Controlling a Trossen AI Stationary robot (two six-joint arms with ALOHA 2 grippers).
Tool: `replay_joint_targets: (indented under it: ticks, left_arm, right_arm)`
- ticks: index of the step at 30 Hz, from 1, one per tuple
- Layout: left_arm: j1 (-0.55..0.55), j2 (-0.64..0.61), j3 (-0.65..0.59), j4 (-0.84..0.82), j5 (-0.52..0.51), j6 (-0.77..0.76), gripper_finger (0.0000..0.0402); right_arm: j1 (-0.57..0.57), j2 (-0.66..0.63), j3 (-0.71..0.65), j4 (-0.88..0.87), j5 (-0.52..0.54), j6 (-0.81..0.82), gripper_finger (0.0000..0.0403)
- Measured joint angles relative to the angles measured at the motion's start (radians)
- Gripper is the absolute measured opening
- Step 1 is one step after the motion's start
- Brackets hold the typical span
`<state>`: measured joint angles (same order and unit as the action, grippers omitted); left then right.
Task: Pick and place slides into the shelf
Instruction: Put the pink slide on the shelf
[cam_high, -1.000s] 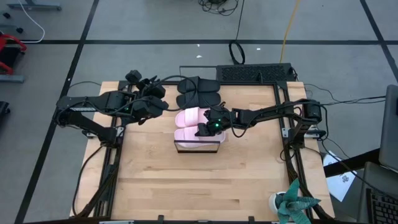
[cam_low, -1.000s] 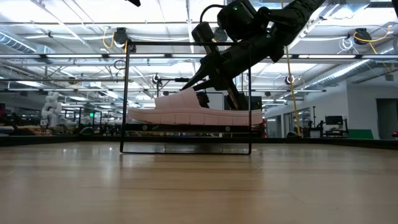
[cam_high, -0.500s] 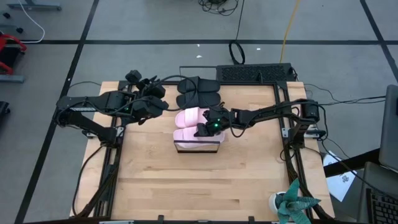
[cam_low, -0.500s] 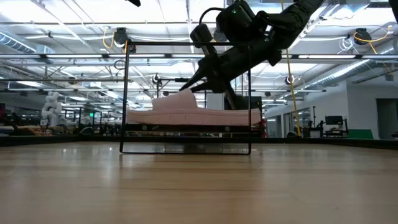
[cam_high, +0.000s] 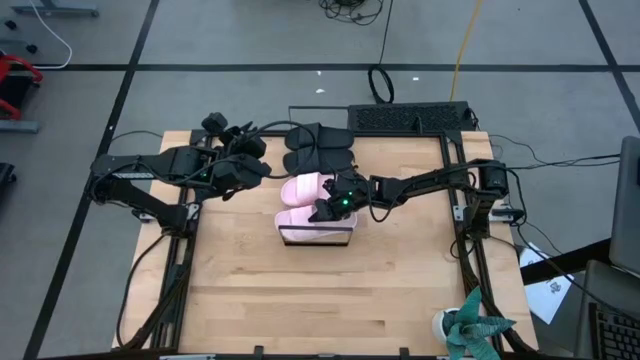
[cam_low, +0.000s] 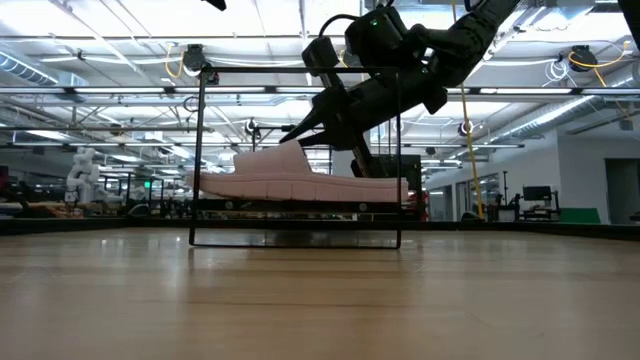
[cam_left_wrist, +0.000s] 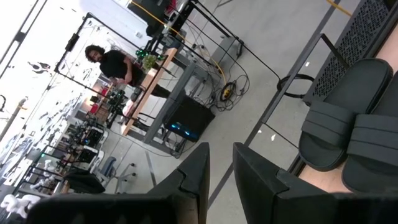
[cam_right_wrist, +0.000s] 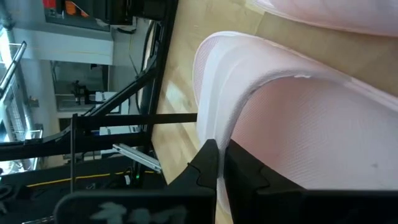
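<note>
Two pale pink slides lie side by side on the shelf (cam_high: 318, 241) at mid-table, the far one (cam_high: 303, 187) and the near one (cam_high: 296, 216), soles down on its board. My right gripper (cam_high: 319, 211) is shut and sits at the near pink slide's strap; the low view shows it slanting down onto the strap (cam_low: 285, 160). Two black slides (cam_high: 318, 147) lie soles down on the table by its far edge. My left gripper (cam_high: 264, 170) hovers left of the slides, open, with nothing between its fingers (cam_left_wrist: 198, 171). My right gripper grips the near pink slide with its shut fingertips (cam_right_wrist: 210, 155) by the edge of the wide strap (cam_right_wrist: 214, 106). The fingers come from the table's right, slanting down. The slide lies flat on the shelf board, sole down.
A black keyboard-like mat (cam_high: 410, 117) lies at the table's far right edge. A small plant (cam_high: 470, 328) stands at the near right corner. Bare wood lies between the shelf and the table's near edge. A person (cam_left_wrist: 118, 62) stands far off in the room.
My right gripper has gone a little toward the table's left, staying shut. The near pink slide has slid along the shelf board toward the table's left, still flat on its sole.
</note>
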<state>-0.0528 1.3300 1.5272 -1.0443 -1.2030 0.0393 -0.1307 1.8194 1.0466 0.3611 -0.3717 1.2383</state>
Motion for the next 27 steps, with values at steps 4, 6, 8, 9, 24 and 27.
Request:
replay_joint_targets:
  ticks: [4, 6, 8, 9, 24, 27]
  left_arm:
    - [0.0, 0.0, 0.0, 0.0, 0.0, 0.0, 0.0078]
    - [0.0, 0.0, 0.0, 0.0, 0.0, 0.0, 0.0078]
    - [0.0, 0.0, 0.0, 0.0, 0.0, 0.0, 0.0078]
    - [0.0, 0.0, 0.0, -0.001, 0.0, 0.0, 0.0078]
    - [0.0, 0.0, 0.0, -0.001, 0.001, 0.001, 0.0078]
    - [0.0, 0.0, 0.0, -0.001, 0.001, 0.003, 0.0078]
  right_arm:
    - [0.0, 0.0, 0.0, 0.0, 0.0, 0.0, 0.0004]
    - [0.0, 0.0, 0.0, -0.005, 0.0, 0.002, 0.0004]
    - [0.0, 0.0, 0.0, -0.013, 0.001, 0.002, 0.0004]
    - [0.0, -0.001, 0.0, -0.015, 0.001, 0.002, 0.0004]
    - [0.0, -0.063, 0.0, -0.142, 0.079, -0.029, 0.0002]
    - [0.0, -0.084, 0.0, -0.183, 0.11, -0.044, 0.0001]
